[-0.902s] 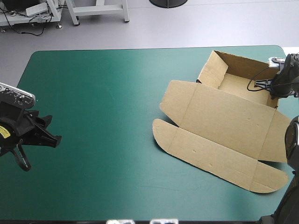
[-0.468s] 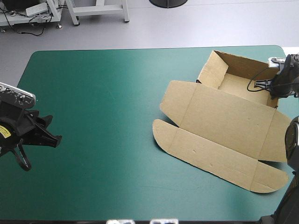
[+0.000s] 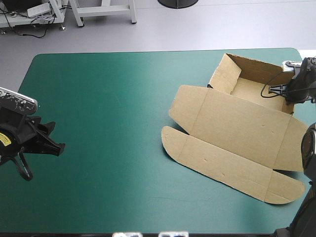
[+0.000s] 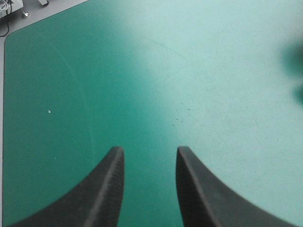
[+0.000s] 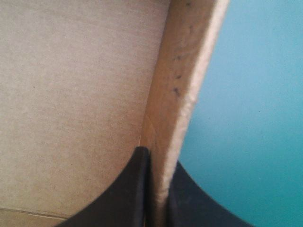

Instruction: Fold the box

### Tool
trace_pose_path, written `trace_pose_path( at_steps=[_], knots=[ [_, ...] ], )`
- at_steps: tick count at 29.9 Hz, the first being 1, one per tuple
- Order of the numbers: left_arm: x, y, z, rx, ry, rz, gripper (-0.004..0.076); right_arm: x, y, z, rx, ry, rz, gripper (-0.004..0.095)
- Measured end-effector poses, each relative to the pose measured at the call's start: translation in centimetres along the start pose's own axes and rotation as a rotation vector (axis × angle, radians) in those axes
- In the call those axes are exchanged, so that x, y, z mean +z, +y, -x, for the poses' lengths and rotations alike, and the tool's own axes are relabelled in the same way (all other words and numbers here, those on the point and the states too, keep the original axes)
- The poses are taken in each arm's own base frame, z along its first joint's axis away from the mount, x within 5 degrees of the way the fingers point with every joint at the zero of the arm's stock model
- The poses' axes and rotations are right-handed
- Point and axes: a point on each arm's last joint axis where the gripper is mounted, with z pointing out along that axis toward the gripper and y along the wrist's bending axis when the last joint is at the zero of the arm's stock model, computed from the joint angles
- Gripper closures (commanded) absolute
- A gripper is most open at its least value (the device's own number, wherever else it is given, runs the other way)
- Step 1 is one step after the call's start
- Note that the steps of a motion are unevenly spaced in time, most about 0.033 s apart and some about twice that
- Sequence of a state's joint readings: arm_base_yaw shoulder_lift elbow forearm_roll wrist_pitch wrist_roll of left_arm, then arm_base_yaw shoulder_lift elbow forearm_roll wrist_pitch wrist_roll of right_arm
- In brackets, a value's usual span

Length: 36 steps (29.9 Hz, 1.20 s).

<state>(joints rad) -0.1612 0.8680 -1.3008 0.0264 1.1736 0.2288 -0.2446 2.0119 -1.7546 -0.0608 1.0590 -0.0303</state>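
Note:
The brown box (image 3: 237,128) lies at the table's right side as an open tray with raised walls at the far end and its lid spread flat toward the front. My right gripper (image 3: 291,96) sits at the tray's right wall, near the table's right edge. In the right wrist view that wall (image 5: 182,90) stands upright between my black fingers (image 5: 137,189), which are shut on it, with the tray floor (image 5: 71,94) on one side and teal-green cover on the other. My left gripper (image 3: 47,143) hovers open over bare cover at the table's left side, far from the box (image 4: 147,156).
The teal-green table (image 3: 108,108) stretches wide between the left gripper and the box. The lid's rounded flaps (image 3: 173,140) reach toward the table's middle and front right.

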Motion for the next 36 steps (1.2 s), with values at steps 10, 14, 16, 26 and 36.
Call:
trace_pose_path(
  at_steps=[10,14,16,26,36],
  knots=[
    [0.0,-0.1,0.0,-0.005,-0.005,-0.01,0.0463,1.5,-0.1,-0.2,-0.067,0.028,-0.017,0.0564],
    [0.0,-0.1,0.2,-0.008,-0.022,-0.014,0.0463,1.6,-0.1,-0.2,-0.068,0.023,-0.017,0.0506],
    [0.0,-0.1,0.2,-0.008,-0.023,-0.014,0.0463,1.6,-0.1,-0.2,-0.069,0.02,-0.017,0.0508],
    [0.0,-0.1,0.4,-0.011,-0.048,-0.013,0.0463,1.2,-0.1,-0.2,-0.24,0.045,-0.033,0.051],
    [0.0,-0.1,0.5,-0.011,-0.051,-0.013,0.0463,-6.1,-0.6,3.3,-0.226,-0.141,-0.063,0.051]
  ],
)
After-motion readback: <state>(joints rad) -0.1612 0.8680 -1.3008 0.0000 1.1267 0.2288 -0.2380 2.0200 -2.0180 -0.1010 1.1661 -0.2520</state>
